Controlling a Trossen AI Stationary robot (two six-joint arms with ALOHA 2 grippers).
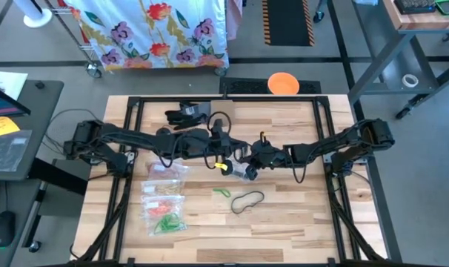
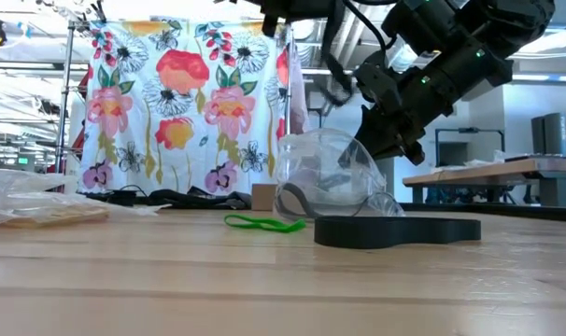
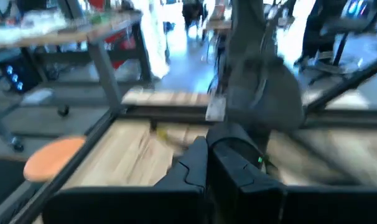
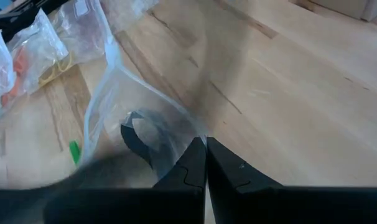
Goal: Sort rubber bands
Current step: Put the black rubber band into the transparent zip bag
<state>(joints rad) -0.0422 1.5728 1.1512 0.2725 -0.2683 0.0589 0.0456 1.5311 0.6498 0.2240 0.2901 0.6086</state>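
My right gripper (image 1: 248, 169) is shut on a clear plastic bag (image 2: 328, 177) at the table's middle; a dark rubber band (image 4: 135, 134) shows inside the bag. A green rubber band (image 1: 221, 193) and a black rubber band (image 1: 248, 200) lie flat on the wood nearer the front edge. My left gripper (image 3: 207, 158) is shut, raised above the table just left of the right one. A small yellow bit (image 1: 224, 167) shows below its tip; whether the gripper touches it cannot be told. My right gripper pinches the clear bag's upper edge (image 4: 198, 138) between its two fingers. The fingers (image 2: 386, 149) slant down from the table's right side. The bag hangs below them, bulging open, with its lower part (image 2: 297, 210) down at the table top.
Three clear zip bags (image 1: 165, 194) with sorted bands lie at the left front of the table. An orange disc (image 1: 283, 83) sits past the far edge, and dark cables (image 1: 186, 115) lie at the far left of the table. A black frame (image 1: 128, 185) borders the table.
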